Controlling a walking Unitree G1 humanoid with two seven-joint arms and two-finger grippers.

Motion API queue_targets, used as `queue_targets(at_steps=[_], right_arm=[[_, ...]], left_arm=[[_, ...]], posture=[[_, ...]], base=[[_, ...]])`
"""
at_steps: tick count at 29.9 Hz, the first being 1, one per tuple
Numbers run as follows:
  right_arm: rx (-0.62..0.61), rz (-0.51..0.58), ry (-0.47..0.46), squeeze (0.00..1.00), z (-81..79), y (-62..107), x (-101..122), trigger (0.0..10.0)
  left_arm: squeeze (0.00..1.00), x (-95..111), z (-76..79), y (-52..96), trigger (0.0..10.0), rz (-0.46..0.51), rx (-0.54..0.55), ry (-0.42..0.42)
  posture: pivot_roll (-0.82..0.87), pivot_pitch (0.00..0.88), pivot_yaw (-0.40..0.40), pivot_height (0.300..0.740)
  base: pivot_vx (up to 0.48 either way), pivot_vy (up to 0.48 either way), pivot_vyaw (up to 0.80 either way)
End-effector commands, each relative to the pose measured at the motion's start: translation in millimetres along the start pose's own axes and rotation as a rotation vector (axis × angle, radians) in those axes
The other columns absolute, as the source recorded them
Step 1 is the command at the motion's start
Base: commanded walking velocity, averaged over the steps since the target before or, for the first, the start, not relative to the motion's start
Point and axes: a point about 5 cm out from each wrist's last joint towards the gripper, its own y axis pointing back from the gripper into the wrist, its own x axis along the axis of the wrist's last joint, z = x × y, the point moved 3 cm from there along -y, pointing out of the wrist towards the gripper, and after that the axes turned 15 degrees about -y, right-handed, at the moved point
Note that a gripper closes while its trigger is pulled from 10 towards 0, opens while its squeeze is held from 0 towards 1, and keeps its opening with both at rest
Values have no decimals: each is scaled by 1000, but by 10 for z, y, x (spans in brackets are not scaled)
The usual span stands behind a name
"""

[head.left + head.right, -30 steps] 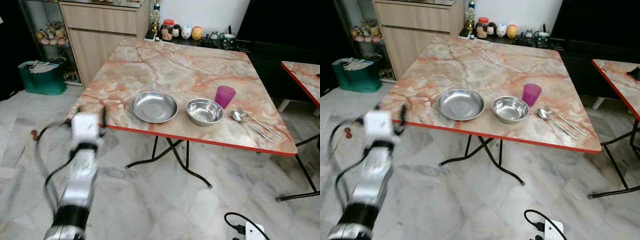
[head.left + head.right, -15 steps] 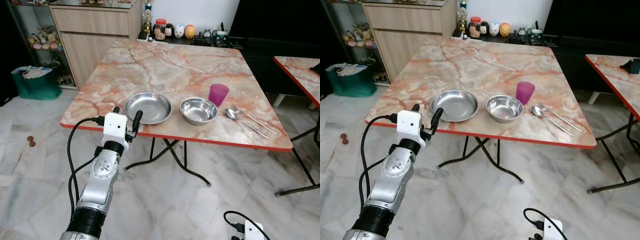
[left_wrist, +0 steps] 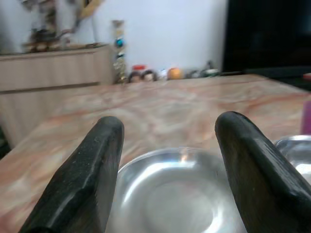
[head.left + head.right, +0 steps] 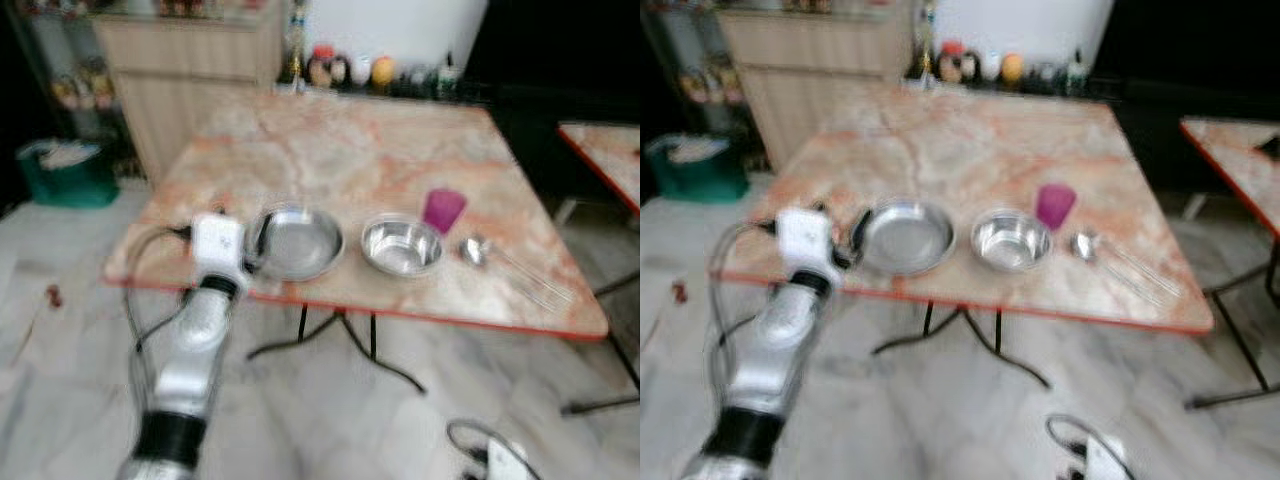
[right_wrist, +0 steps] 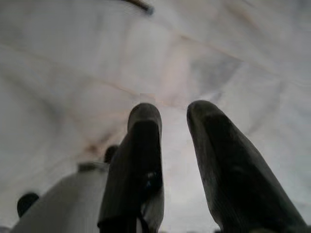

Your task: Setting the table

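Marble-patterned bench (image 4: pixel 350 150) with red edging stood on a pale marble floor (image 4: pixel 330 420); head views were blurred. Near its front edge sat a row: shallow steel plate (image 4: pixel 295 241), steel bowl (image 4: pixel 402 245), purple cup (image 4: pixel 444 210) just behind the bowl, cutlery (image 4: pixel 500 262) to the right. Left gripper (image 3: pixel 167 150) was at the plate's left rim, jaws spread wide, holding nothing. Right gripper (image 5: pixel 172 145) hung over the floor, jaws slightly parted, nothing between them.
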Motion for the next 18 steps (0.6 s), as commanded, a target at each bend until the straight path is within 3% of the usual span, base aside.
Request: queue_targets(at_steps=[1, 11, 18], right_arm=[[22, 7, -8, 0, -95, -16, 30, 10000], [26, 1, 0, 0, -99, -18, 29, 10000], [16, 4, -4, 0, -96, -18, 29, 10000]], left_arm=[[0, 16, -125, -12, 10000, 3, 28, -20], [0, -12, -164, -36, 10000, -17, 37, -14], [0, -155, -208, -21, 10000, -89, 46, 72]], posture=[[105, 0, -85, 740], [106, 0, -87, 740], [107, 0, -86, 740]], base=[[386, 0, 0], [388, 0, 0], [0, 0, 0]])
